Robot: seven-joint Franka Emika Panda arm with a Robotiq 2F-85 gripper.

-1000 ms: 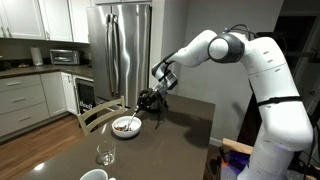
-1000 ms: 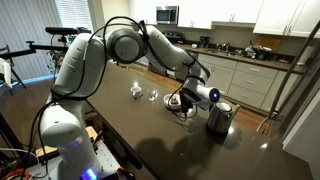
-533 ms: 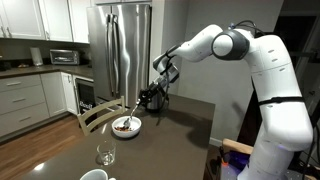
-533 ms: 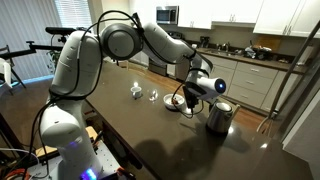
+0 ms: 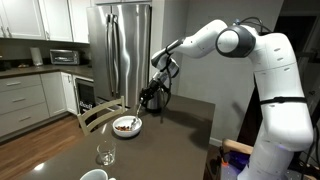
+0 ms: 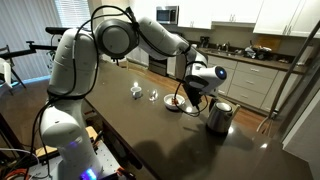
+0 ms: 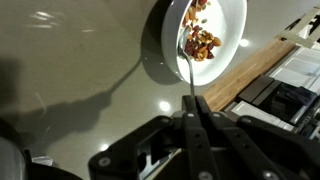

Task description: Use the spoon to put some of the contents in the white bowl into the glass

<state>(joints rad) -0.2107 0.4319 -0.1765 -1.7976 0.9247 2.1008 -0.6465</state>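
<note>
My gripper (image 7: pixel 193 108) is shut on the thin handle of the spoon (image 7: pixel 187 78). The spoon points down to the white bowl (image 7: pixel 233 22), and its tip lies over the brownish contents (image 7: pixel 201 42). In both exterior views the gripper (image 5: pixel 152 94) (image 6: pixel 188 90) hangs a little above the bowl (image 5: pixel 126 127) (image 6: pixel 175 103), tilted toward it. The clear glass (image 5: pixel 104 154) (image 6: pixel 153 96) stands upright on the dark table, apart from the bowl. It is out of the wrist view.
A steel kettle (image 6: pixel 219 115) stands close beside the bowl, near the gripper. A white cup (image 6: pixel 136 90) sits beyond the glass. A wooden chair (image 5: pixel 97 114) is pushed in at the table's edge by the bowl. Kitchen counters and a fridge (image 5: pixel 120 50) stand behind.
The arm has lifted: the gripper with the spoon has risen above the bowl. Bowl, glass and kettle have stayed put.
</note>
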